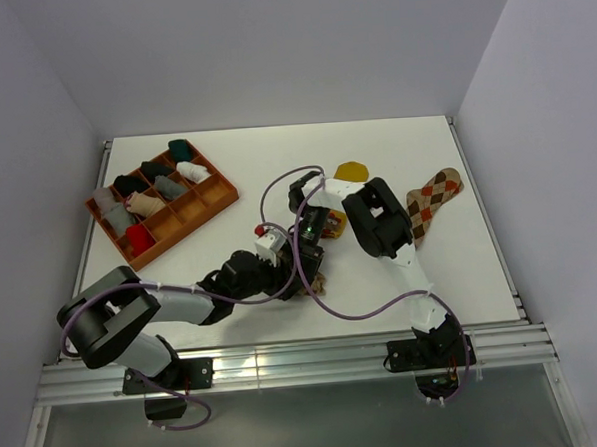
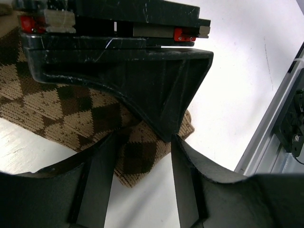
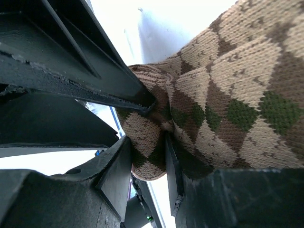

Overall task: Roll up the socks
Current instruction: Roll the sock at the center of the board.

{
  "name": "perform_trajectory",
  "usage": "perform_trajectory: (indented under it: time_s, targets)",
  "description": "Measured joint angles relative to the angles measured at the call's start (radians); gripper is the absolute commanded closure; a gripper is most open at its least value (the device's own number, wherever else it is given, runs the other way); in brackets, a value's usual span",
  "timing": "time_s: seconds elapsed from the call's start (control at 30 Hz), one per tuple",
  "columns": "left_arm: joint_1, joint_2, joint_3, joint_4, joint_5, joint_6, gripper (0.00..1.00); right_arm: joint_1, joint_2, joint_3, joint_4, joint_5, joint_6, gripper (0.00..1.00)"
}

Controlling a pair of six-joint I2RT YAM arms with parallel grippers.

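The brown-and-cream argyle sock (image 2: 71, 109) lies on the table under both grippers; in the top view only a bit of it (image 1: 322, 283) shows. My right gripper (image 3: 147, 161) is shut on a bunched fold of this sock (image 3: 223, 95). My left gripper (image 2: 142, 180) is open, its fingers either side of the sock's near corner, right below the right gripper's black body (image 2: 142, 71). The mustard sock (image 1: 352, 171) lies behind the right arm. The orange-brown-cream argyle sock (image 1: 433, 201) lies flat at the right.
An orange divided tray (image 1: 212, 193) with several small dark, white, grey and red bundles stands at the back left. The metal rail (image 2: 266, 142) of the table's near edge is close to the left gripper. White walls close in three sides.
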Motion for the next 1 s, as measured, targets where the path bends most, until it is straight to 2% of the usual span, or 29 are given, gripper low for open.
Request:
perform_trajectory:
  time_s: [0.33,0.53,1.0]
  targets:
    - [0.000,0.016,-0.044,0.084,-0.017,-0.030,0.52,-0.007,0.004,0.000,0.000,-0.004,0.013,0.61]
    - [-0.001,0.029,-0.050,0.101,-0.029,-0.043,0.50,-0.010,0.016,0.012,-0.008,-0.007,0.022,0.61]
    - [-0.066,0.036,-0.019,0.048,-0.170,-0.043,0.46,-0.019,0.018,0.012,-0.004,0.001,0.026,0.61]
